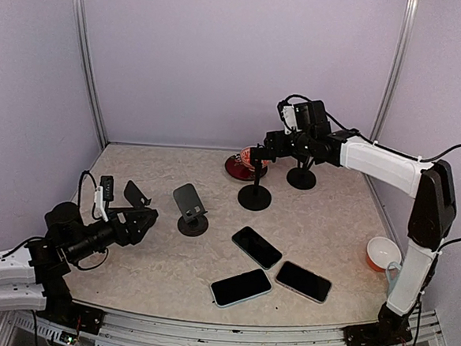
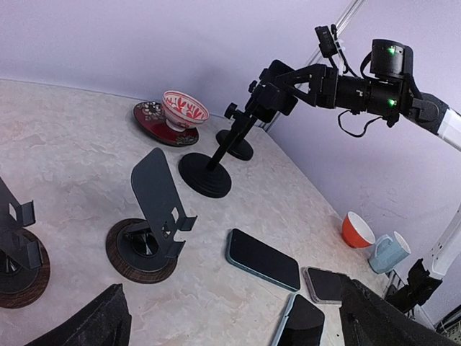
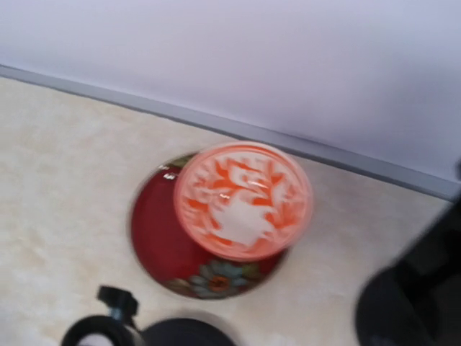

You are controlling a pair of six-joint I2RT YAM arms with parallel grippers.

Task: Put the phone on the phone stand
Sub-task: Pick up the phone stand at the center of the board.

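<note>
Three dark-screened phones lie flat near the table's front: one in the middle, one in front of it, one to the right. A grey plate phone stand on a round wooden base stands left of them, and a similar one is beside my left gripper. That gripper is open and empty, high over the table, its fingers at the wrist view's bottom corners. My right gripper hovers open at the top of a black pole stand, far from the phones.
A second black pole stand is at the back. A patterned bowl sits on a red plate by the back wall. An orange bowl and a pale blue mug stand at the right edge, near the right arm's base.
</note>
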